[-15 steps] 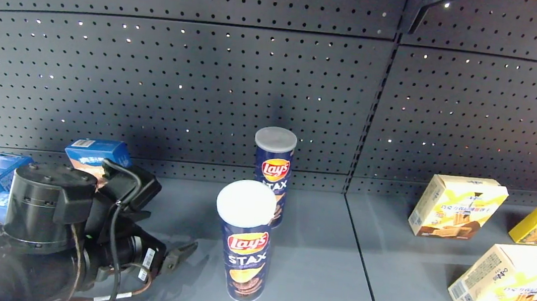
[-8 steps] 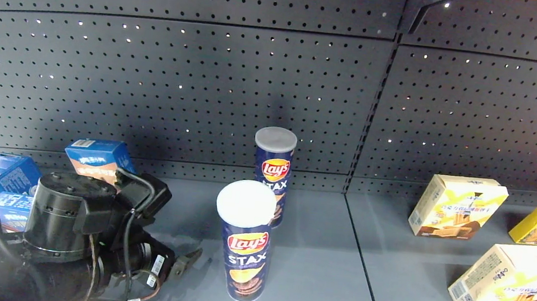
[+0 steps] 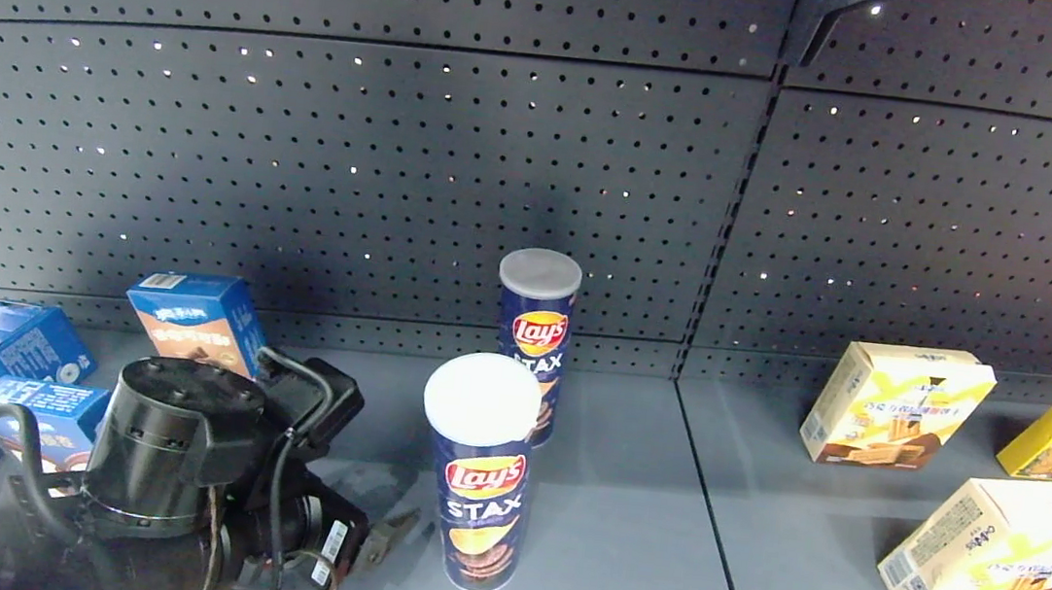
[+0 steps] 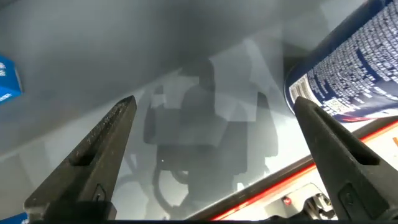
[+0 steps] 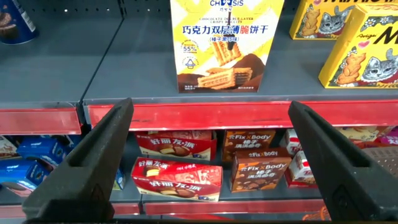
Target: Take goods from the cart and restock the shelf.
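Note:
Two dark blue chip cans stand upright on the grey shelf (image 3: 620,520): the front can (image 3: 478,476) with a white lid near the shelf's front edge, the back can (image 3: 534,330) behind it by the pegboard. My left gripper (image 3: 390,533) hovers low over the shelf just left of the front can. In the left wrist view it (image 4: 214,104) is open with bare shelf between its fingers, and the front can (image 4: 354,74) stands just outside one finger. My right gripper (image 5: 211,107) is open and holds nothing, facing the shelf's red front edge below a cream biscuit box (image 5: 221,40).
Blue boxes (image 3: 192,314) crowd the shelf's left end, close behind my left arm. Cream and yellow boxes (image 3: 896,402) stand on the right section. A perforated back panel (image 3: 402,174) closes the rear. Lower shelves hold red and brown boxes (image 5: 177,177).
My left arm has slid right along the shelf's front, bringing its open gripper nearer the front can. The cans and boxes have stayed put.

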Available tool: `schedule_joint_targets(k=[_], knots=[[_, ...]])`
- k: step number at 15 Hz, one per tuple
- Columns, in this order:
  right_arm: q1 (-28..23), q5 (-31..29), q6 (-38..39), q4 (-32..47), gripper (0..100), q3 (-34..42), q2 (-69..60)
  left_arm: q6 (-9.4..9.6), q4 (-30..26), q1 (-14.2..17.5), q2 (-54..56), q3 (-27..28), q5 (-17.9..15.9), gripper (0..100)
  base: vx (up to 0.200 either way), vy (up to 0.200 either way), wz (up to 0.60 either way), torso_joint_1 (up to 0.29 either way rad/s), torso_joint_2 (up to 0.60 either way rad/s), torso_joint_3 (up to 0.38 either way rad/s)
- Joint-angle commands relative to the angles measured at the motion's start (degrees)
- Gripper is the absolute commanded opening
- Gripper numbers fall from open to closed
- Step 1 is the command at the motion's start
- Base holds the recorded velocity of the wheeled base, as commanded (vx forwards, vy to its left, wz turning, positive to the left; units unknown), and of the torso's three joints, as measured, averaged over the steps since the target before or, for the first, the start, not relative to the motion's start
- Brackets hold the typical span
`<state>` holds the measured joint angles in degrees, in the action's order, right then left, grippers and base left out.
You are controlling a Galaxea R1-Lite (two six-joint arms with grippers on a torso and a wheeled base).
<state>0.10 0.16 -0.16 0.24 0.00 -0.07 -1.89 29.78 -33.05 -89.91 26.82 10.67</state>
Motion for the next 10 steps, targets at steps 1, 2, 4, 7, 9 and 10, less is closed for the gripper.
schedule_joint_targets(k=[1,2,4,7,9,10], knots=[[-0.01,0.02,-0.02,0.02,100,0.00,0.07,0.04,0.10,-0.44,-0.45,-0.01,0.14,100,0.000,0.000,0.00,0.000,0.00,0.000],[-0.01,0.02,-0.02,0.02,100,0.00,0.07,0.04,0.28,-0.61,-1.06,0.08,0.23,100,0.000,0.000,0.00,0.000,0.00,0.000],[-0.01,0.02,-0.02,-0.07,100,0.00,0.07,-0.04,0.36,-0.53,-1.59,0.95,0.50,100,0.000,0.000,0.00,0.000,0.00,0.000],[-0.01,0.02,-0.02,0.02,100,0.00,0.07,-0.22,0.45,-0.53,-2.73,3.06,0.76,100,0.000,0.000,0.00,0.000,0.00,0.000],[-0.01,0.02,-0.02,0.02,100,0.00,0.07,-0.13,0.45,-0.70,-2.91,3.77,0.76,100,0.000,0.000,0.00,0.000,0.00,0.000],[-0.01,0.02,-0.02,0.02,100,0.00,0.07,-0.13,0.45,-0.88,-2.99,3.77,0.76,100,0.000,0.000,0.00,0.000,0.00,0.000]])
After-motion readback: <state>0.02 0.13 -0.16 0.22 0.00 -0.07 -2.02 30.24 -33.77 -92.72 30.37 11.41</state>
